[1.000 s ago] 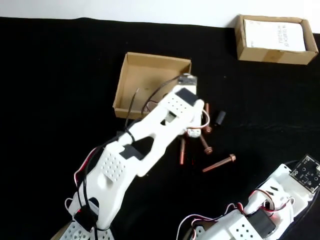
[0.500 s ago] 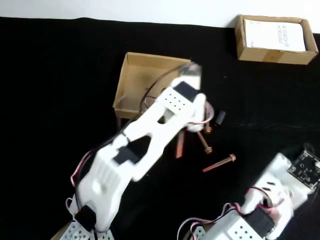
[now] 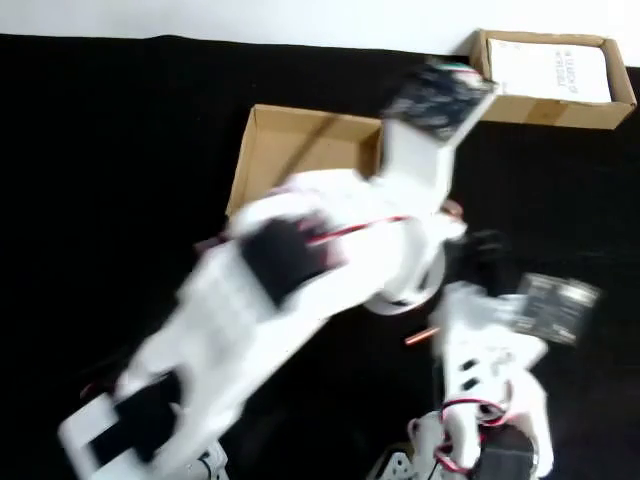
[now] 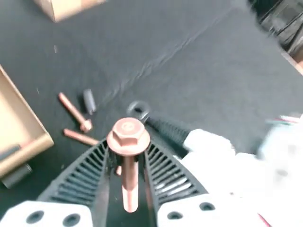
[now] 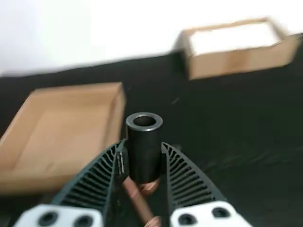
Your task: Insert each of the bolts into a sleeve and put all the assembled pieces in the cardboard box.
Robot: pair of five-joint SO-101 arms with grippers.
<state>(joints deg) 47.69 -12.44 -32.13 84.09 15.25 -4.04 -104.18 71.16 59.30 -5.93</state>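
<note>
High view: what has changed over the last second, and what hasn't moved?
The left arm has lifted off the loose bolts, the left hand shut on a copper bolt. The right arm swung in from the lower corner toward the middle, the right hand holding a black sleeve. The near cardboard box and the far box stayed put.

We see one copper hex bolt (image 4: 128, 138) clamped in the left gripper (image 4: 127, 150) and a dark sleeve (image 5: 143, 142) in the right gripper (image 5: 143, 152). Two loose bolts (image 4: 73, 109) lie near the open cardboard box (image 3: 290, 150), which perhaps holds one piece.
</note>
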